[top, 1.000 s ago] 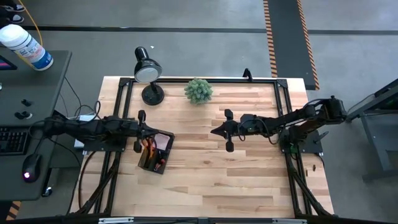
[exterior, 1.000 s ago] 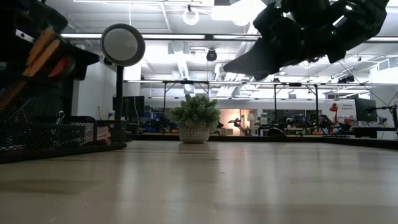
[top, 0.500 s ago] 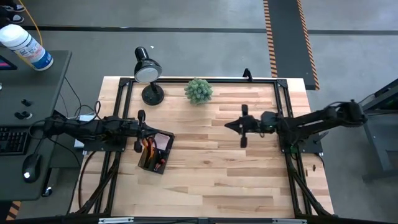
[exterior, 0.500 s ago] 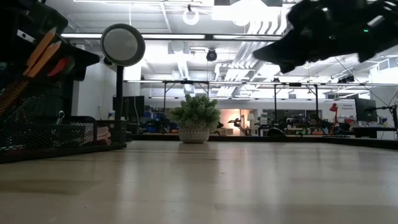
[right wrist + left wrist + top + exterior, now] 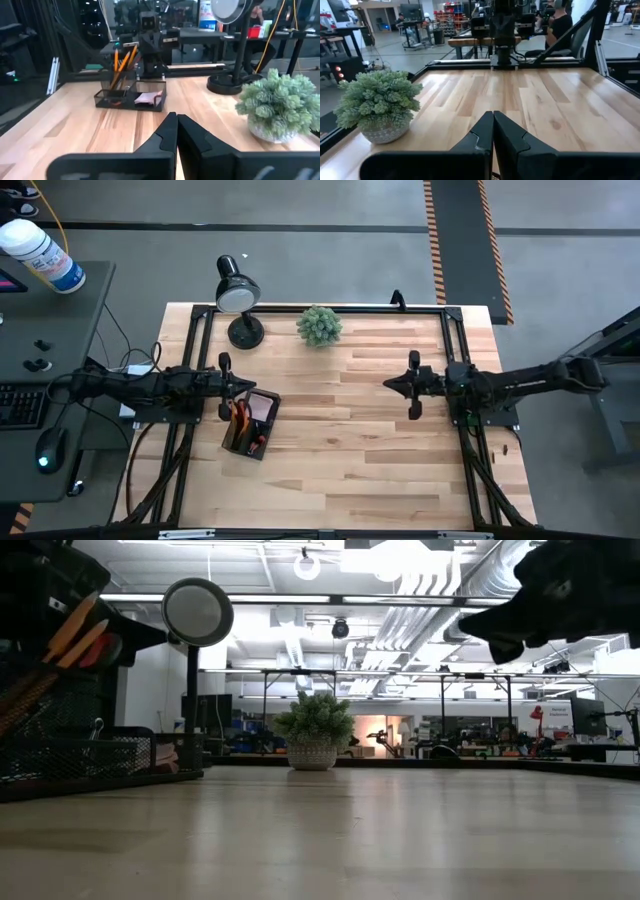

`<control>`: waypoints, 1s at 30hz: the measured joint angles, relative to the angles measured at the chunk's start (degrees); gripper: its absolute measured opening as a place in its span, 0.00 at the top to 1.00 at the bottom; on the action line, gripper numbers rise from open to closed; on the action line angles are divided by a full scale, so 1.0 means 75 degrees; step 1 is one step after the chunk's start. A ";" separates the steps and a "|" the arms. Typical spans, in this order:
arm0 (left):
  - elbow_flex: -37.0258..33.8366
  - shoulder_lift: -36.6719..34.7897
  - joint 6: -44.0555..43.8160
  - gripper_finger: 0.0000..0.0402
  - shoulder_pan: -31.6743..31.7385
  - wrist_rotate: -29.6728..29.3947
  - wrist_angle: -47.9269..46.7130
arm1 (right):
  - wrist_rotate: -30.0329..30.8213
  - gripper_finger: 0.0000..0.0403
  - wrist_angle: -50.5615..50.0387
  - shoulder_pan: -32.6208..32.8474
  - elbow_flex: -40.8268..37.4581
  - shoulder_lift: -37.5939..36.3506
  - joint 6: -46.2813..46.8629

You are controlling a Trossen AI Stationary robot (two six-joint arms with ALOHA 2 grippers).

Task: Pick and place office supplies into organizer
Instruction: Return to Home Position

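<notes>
The black organizer [image 5: 250, 425] stands on the left part of the table. It holds yellow-orange pencils [image 5: 120, 62], a pale pink sticky-note pad [image 5: 147, 98] and a red-handled item [image 5: 240, 412]. My left gripper [image 5: 240, 387] is shut and empty, and points level over the organizer's far left corner. Its closed fingers [image 5: 493, 122] face the bare tabletop. My right gripper [image 5: 388, 384] is shut and empty too. It sits level above the right part of the table and points at the organizer [image 5: 131, 97] from well away.
A black desk lamp [image 5: 238, 295] and a green spiky plant [image 5: 319, 325] stand along the far edge. Bare wooden tabletop [image 5: 340, 430] lies between the two grippers and toward the near edge. People show in the room beyond the table.
My right gripper has drawn back level toward the table's right edge, away from the organizer, and has stayed shut.
</notes>
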 joint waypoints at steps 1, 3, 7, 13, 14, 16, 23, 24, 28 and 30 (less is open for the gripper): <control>0.0000 0.0000 0.0017 1.00 0.0000 0.0000 0.0007 | 0.0005 1.00 -0.0260 0.0000 -0.0003 -0.0207 -0.0001; 0.0001 0.0000 0.0033 1.00 0.0000 -0.0003 0.0012 | 0.0067 1.00 -0.0693 0.0000 -0.0003 -0.0626 -0.0001; 0.0001 0.0000 0.0054 1.00 0.0000 -0.0005 0.0016 | 0.0047 1.00 -0.1438 0.0000 0.0000 -0.1477 0.0079; 0.0001 -0.0002 0.0058 1.00 0.0002 -0.0094 0.0041 | 0.0031 1.00 -0.2157 0.0195 0.0000 -0.2350 0.0083; 0.0000 -0.0003 0.0058 1.00 0.0000 -0.0112 0.0043 | 0.0068 1.00 -0.2269 0.0254 0.0000 -0.2475 0.0072; 0.0000 -0.0003 0.0056 1.00 0.0000 -0.0115 0.0042 | 0.0176 1.00 -0.2489 0.0374 0.0000 -0.2745 -0.0006; 0.0003 -0.0003 0.0068 1.00 0.0000 -0.0117 0.0042 | 0.0678 1.00 -0.3262 0.0689 0.0000 -0.3689 -0.0102; 0.0003 -0.0003 0.0068 1.00 0.0000 -0.0117 0.0043 | 0.0754 1.00 -0.3362 0.0724 0.0000 -0.3813 -0.0112; 0.0003 -0.0003 0.0077 1.00 0.0002 -0.0120 0.0045 | 0.0844 1.00 -0.3748 0.0809 0.0000 -0.4230 -0.0138; 0.0003 -0.0003 0.0082 1.00 0.0000 -0.0122 0.0045 | 0.0886 1.00 -0.4011 0.0810 0.0000 -0.4469 -0.0159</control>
